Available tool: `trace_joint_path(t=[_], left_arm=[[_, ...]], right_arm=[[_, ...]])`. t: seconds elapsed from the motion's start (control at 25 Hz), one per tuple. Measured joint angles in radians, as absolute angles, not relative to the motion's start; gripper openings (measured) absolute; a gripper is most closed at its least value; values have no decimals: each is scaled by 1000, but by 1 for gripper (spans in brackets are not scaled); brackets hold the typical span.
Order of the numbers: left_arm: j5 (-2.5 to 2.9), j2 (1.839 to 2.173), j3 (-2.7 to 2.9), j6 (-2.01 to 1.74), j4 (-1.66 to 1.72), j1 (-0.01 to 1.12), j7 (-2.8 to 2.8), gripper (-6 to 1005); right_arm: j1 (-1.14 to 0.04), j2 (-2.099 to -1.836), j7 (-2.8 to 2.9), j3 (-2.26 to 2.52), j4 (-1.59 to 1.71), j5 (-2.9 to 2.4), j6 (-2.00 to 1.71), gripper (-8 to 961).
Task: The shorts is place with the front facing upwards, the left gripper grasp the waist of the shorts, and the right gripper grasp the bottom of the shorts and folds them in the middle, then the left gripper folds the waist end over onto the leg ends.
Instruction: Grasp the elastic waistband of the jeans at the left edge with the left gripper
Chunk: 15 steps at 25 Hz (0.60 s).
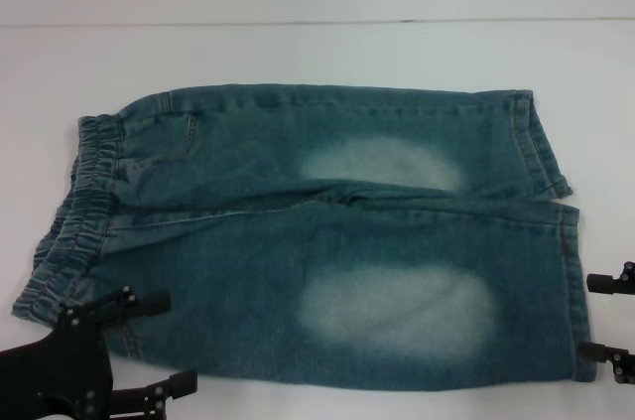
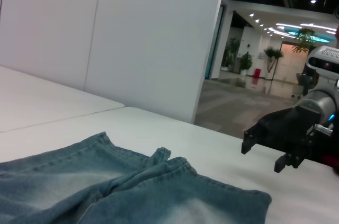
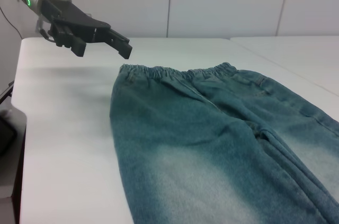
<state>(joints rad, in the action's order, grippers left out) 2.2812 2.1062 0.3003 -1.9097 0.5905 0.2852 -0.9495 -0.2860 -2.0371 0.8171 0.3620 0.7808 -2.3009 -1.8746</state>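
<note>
Blue denim shorts [image 1: 327, 241] lie flat and front up on the white table [image 1: 298, 53], with the elastic waist [image 1: 64, 231] at the left and the leg ends [image 1: 568, 281] at the right. My left gripper [image 1: 167, 341] is open by the near corner of the waist, holding nothing. The right wrist view shows this left gripper [image 3: 103, 48] hovering just off the waistband [image 3: 175, 71]. At the near leg's hem my right gripper [image 1: 593, 317] is open and empty. In the left wrist view the right gripper [image 2: 263, 156] hangs beside the leg ends [image 2: 222, 187].
A seam [image 1: 298, 23] crosses the table behind the shorts. A white wall panel [image 2: 153, 38] rises behind the table. The tabletop runs on below the shorts in the head view.
</note>
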Motion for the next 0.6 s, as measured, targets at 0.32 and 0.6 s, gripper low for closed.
trace_joint_path(t=[0.32,0.6], left_arm=[[2281,2108,300,-1903,590,283,-950,931],[2263,2108,281,-1909,612,286,-1000,928]], right_arm=[[-287,-2040,818,362,781,-2301,-1870,708],[-287,-2043,818,362,781,-2301,-1866,707]])
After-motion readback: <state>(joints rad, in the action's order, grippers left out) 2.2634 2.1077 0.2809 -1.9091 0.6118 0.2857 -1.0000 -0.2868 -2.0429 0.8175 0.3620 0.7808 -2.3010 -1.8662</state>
